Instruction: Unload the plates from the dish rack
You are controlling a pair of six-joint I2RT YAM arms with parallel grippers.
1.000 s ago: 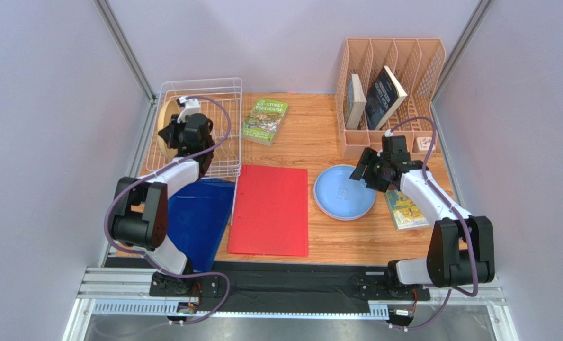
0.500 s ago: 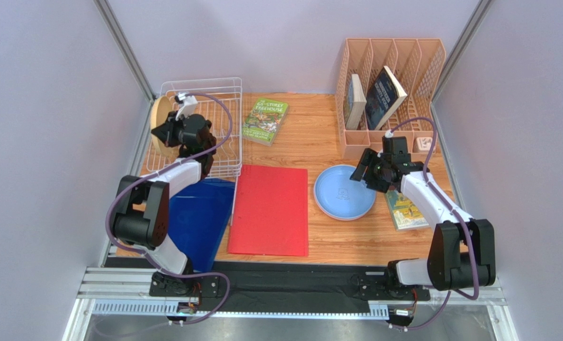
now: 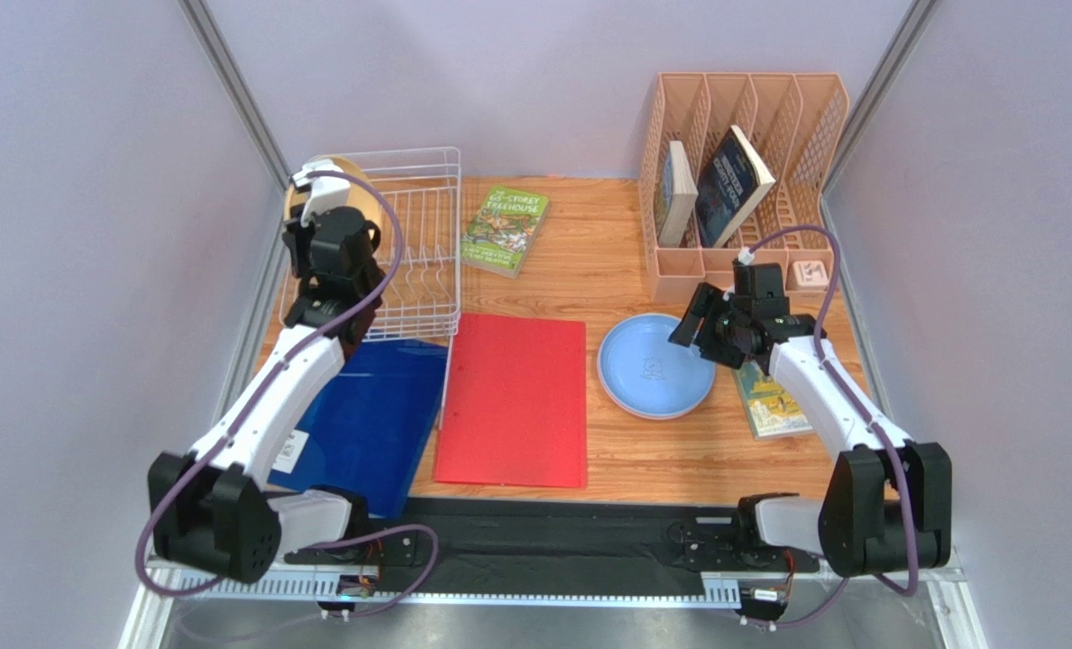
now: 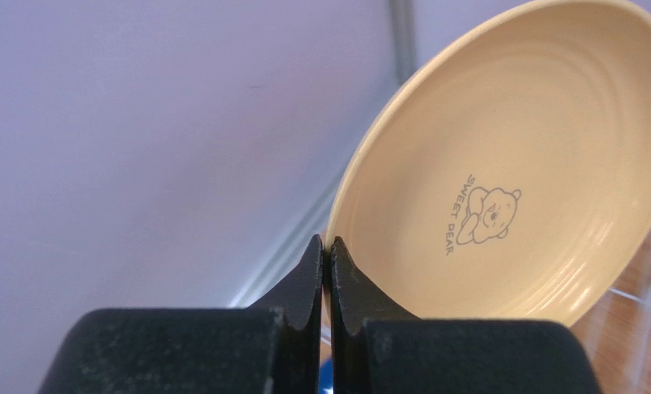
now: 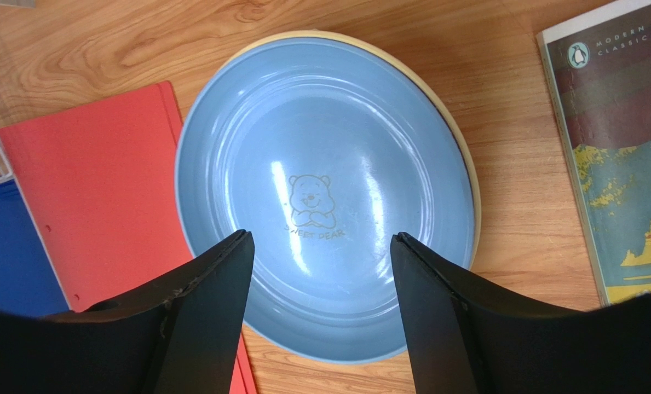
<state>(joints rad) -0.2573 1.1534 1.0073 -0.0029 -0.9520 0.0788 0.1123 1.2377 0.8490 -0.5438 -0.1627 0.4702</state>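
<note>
My left gripper [image 4: 327, 246] is shut on the rim of a cream plate [image 4: 501, 164] with a bear mark, held on edge in the air. In the top view this cream plate [image 3: 354, 187] and the left gripper [image 3: 327, 206] are over the back left corner of the white wire dish rack [image 3: 412, 257]. A blue plate [image 5: 320, 164] lies flat on the table, stacked on another cream plate whose rim [image 5: 462, 152] peeks out. My right gripper [image 5: 320, 246] hangs open just above the blue plate [image 3: 656, 365], holding nothing.
A red folder [image 3: 514, 399] and a blue folder [image 3: 365, 419] lie in front of the rack. A green book [image 3: 506, 230] lies to the rack's right. A peach organiser [image 3: 744, 149] with books stands at the back right. Another book [image 3: 771, 399] lies under the right arm.
My left arm has stretched out and carried the cream plate up and toward the rack's back left corner. The right gripper has barely moved.
</note>
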